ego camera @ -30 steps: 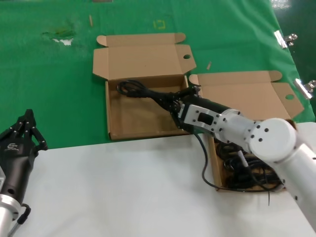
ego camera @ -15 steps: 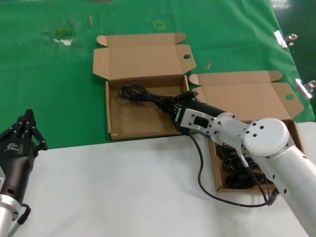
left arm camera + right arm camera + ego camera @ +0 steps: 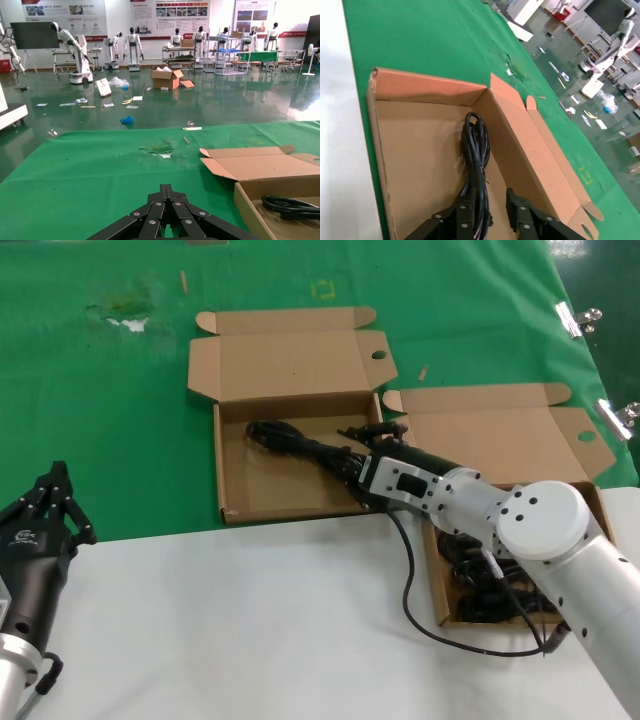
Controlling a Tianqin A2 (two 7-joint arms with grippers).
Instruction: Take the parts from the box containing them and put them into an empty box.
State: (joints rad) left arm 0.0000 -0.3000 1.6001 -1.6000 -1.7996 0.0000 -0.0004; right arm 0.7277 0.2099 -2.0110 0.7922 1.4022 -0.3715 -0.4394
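Black cable [image 3: 300, 443] lying in the left box [image 3: 232, 502], long axis running toward 10 o'clock from the right gripper [image 3: 350, 462], whose fingers have opened around its near end; left gripper [image 3: 47, 505] parked well apart, closed.

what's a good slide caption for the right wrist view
Right gripper releasing a coiled black cable in the open cardboard box on green cloth.
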